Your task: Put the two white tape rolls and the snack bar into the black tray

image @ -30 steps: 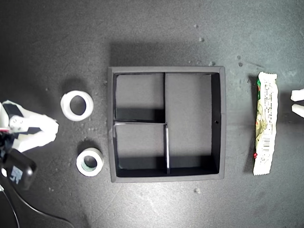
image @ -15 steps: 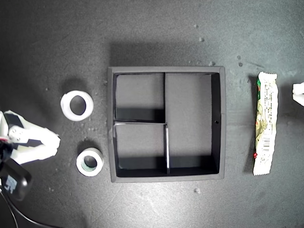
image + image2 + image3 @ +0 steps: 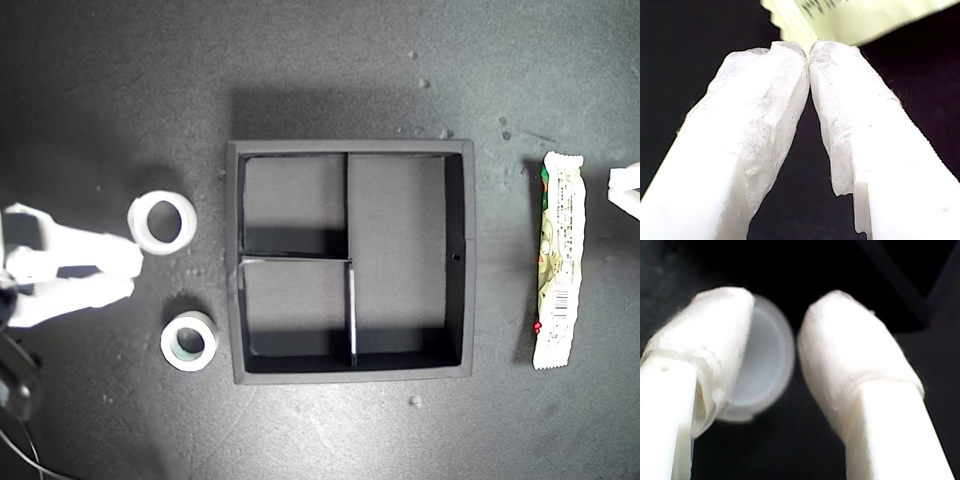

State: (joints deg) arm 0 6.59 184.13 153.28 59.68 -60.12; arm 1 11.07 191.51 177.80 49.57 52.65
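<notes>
Your second gripper [image 3: 128, 274] at exterior view's left, fingers a bit apart, holding nothing, tips just beside wider tape roll [image 3: 162, 222]. Tape roll with greenish core [image 3: 189, 341] near it, beside black tray [image 3: 456, 256]. Snack bar [image 3: 558, 258] flat at exterior view's right of tray. Your first gripper [image 3: 809, 49] pinched closed, empty, tips near bar.

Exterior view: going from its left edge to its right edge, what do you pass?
My second gripper → two white tape rolls (upper, lower) → black tray → snack bar → my first gripper.
</notes>
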